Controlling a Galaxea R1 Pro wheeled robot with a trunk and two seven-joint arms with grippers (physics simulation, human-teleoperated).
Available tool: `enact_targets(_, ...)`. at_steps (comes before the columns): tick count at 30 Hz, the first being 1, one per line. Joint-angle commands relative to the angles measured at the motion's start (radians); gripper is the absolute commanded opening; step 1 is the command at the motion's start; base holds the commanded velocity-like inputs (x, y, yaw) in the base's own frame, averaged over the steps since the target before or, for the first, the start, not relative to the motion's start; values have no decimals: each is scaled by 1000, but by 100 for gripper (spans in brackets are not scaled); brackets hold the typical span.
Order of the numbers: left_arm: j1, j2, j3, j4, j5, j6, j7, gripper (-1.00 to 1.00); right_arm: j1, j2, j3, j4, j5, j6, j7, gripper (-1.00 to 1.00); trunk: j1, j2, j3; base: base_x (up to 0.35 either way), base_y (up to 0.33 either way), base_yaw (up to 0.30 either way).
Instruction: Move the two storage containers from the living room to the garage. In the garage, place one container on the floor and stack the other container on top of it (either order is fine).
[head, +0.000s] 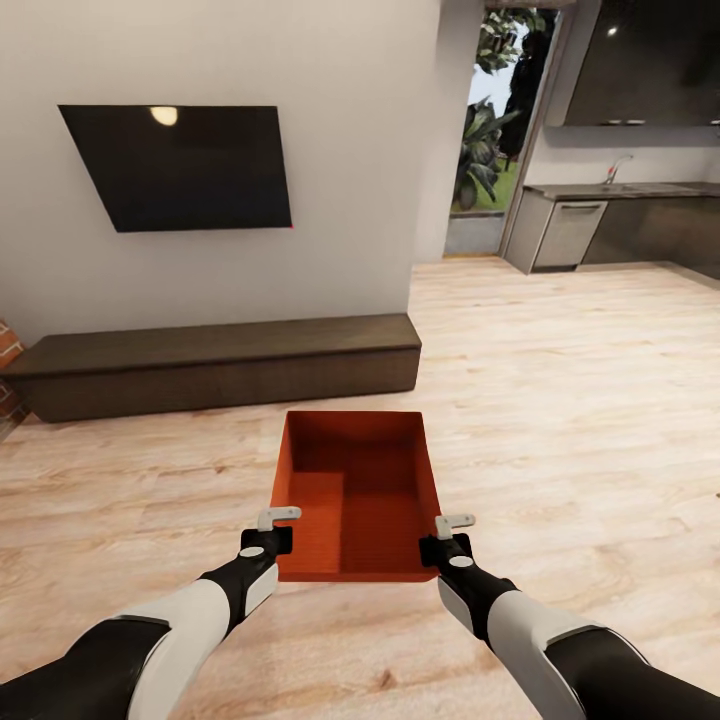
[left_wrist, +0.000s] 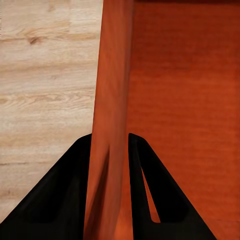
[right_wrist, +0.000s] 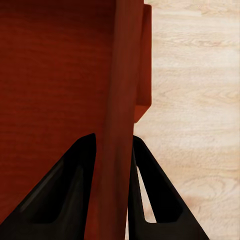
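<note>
One orange-red storage container (head: 355, 500) hangs open-top just in front of me, above the pale wood-plank floor (head: 580, 420) of the living room. My left gripper (head: 272, 530) is shut on its left wall near the close corner. The left wrist view shows the wall (left_wrist: 112, 75) pinched between the black fingers (left_wrist: 60, 200). My right gripper (head: 447, 535) is shut on the right wall (right_wrist: 122, 75) in the same way. A second orange-red edge (right_wrist: 144, 60) shows just outside that wall. I cannot tell whether it belongs to another container.
A long low dark-brown cabinet (head: 220, 365) runs along the white wall ahead on the left, under a black TV (head: 180, 165). Red brick (head: 8, 370) shows at the far left edge. Open plank floor leads right toward a kitchen counter (head: 620, 225) and a doorway (head: 490, 130).
</note>
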Motion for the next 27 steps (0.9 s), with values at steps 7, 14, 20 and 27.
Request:
enact_targets(7,-1,0,23,-2,1,-6,14,-100,-1,5,-8,6,-26,-6,-8,-100,0,-1,10,0,0,0)
enact_targets(14,-1,0,23,-2,1,-6,14,-100,-1,5,-8,6,-26,-6,-9,-100,0,-1,21,0,0,0)
enact_targets(20,-1,0,23,-1,0,-6,14,-100,-1,5,-8,6,-25,-6,-9,-100,0,-1,31,0,0,0)
enact_targets(27,-1,0,23,-2,0,-6,14,-100,-1,5,-8,6,-25,-6,-9,-100,0,-1,42,0,0,0)
